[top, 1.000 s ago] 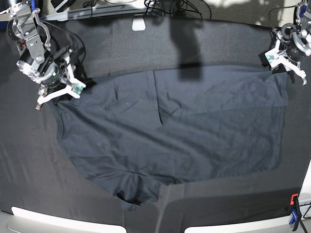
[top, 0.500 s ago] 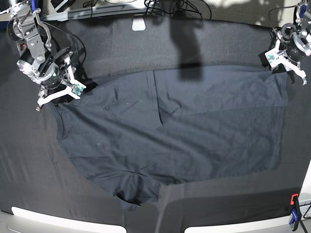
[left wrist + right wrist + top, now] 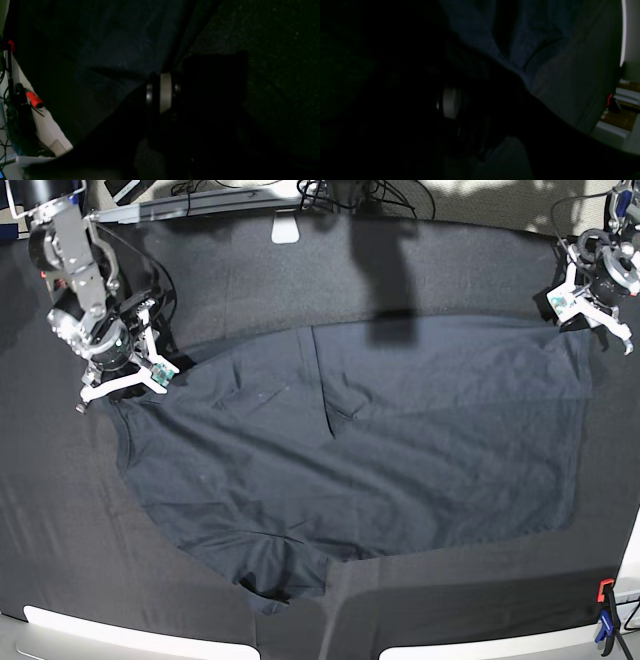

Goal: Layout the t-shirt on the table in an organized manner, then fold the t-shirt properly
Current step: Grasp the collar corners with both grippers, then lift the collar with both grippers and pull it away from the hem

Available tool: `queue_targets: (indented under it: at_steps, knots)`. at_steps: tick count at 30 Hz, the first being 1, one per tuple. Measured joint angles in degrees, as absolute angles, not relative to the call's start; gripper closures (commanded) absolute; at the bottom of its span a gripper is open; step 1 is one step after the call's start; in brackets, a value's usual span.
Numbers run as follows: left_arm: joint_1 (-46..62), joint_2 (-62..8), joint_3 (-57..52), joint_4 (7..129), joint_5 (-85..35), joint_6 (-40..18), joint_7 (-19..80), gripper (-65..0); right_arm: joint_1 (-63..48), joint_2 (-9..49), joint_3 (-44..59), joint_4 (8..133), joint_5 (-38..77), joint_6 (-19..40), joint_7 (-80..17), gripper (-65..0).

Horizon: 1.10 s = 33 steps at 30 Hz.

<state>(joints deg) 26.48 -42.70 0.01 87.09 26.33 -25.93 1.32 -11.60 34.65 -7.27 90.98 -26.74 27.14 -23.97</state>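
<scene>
Over the last second the right tool [image 3: 122, 383], jaws apart, lowered slightly at the spread t-shirt [image 3: 350, 460]'s far corner on the table [image 3: 60, 520], while the closed left tool [image 3: 590, 315] stayed, suggesting layout was nearly finished.

**Shirt spread wide, an arm at each far corner**

The t-shirt [image 3: 360, 450] lies nearly flat across the black-clothed surface [image 3: 450, 270], creased down its middle, with one sleeve bunched at the near edge. The right gripper [image 3: 120, 383] hovers at the shirt's corner on the view's left, its white fingers [image 3: 100, 391] spread apart over the fabric edge. The left gripper [image 3: 590, 315] sits at the opposite far corner, fingers drawn together at the shirt's edge; whether they pinch cloth is unclear. A red and blue clamp [image 3: 605, 612] grips the near rim
</scene>
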Motion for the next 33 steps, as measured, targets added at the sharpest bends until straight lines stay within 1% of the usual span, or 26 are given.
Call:
queue_targets:
  at_steps: [3, 4, 7, 10, 11, 13, 14, 19, 21, 23, 27, 30, 33]
  knots:
    - [26.5, -42.7, 0.0, 87.1, 26.3, -25.9, 1.3, 0.0, -11.6, 34.7, -7.3, 90.8, -28.9, 26.9, -25.3, -25.3]
    - [26.5, -42.7, 0.0, 87.1, 26.3, -25.9, 1.3, 0.0, -11.6, 34.7, -7.3, 90.8, -28.9, 26.7, -26.2, -23.5]
    - [26.5, -42.7, 0.0, 87.1, 26.3, -25.9, 1.4, 0.0, -11.6, 34.8, -7.4, 90.7, -28.9, 26.7, -27.7, -14.3]
    - [26.5, -42.7, 0.0, 87.1, 26.3, -25.9, 1.5, 0.0, -11.9, 34.8, -7.4, 90.7, -28.6, 26.0, -28.4, -12.0]
    - [26.5, -42.7, 0.0, 87.1, 26.3, -25.9, 1.4, 0.0, -11.9, 34.8, -7.4, 90.7, -28.5, 25.4, -28.9, -10.1]
    - [26.5, -42.7, 0.0, 87.1, 26.3, -25.9, 1.5, 0.0, -11.9, 34.8, -7.4, 90.7, -28.5, 23.6, -31.0, -1.5]
    - [26.5, -42.7, 0.0, 87.1, 26.3, -25.9, 1.4, 0.0, -11.9, 34.9, -7.4, 90.7, -28.5, 23.5, -31.6, 0.0]
    - [26.5, -42.8, 0.0, 87.1, 25.8, -25.9, 1.5, 0.0, -12.6, 35.1, -7.4, 91.2, -28.6, 23.3, -31.6, 0.0]
    - [26.5, -43.5, 0.1, 87.1, 22.4, -26.0, 3.0, 0.0, -14.4, 36.4, -7.4, 92.9, -28.6, 23.3, -31.9, 0.0]
    - [26.5, -45.3, 0.1, 87.1, 19.5, -26.2, 3.0, 0.0, -16.4, 38.3, -7.5, 95.0, -28.4, 23.3, -33.0, 0.0]
    - [28.4, -48.2, 0.1, 87.8, 18.1, -26.7, 2.8, 0.0, -21.4, 41.9, -7.3, 99.4, -26.3, 23.1, -34.9, 0.0]
    - [30.8, -49.5, 0.1, 88.4, 17.7, -26.9, 2.8, 0.0, -25.7, 43.2, -5.0, 102.4, -22.4, 23.3, -35.7, 0.0]
    - [33.8, -50.4, 0.1, 88.4, 17.4, -26.5, 2.3, 0.0, -30.5, 43.3, -1.5, 105.8, -21.2, 23.5, -36.1, 0.0]
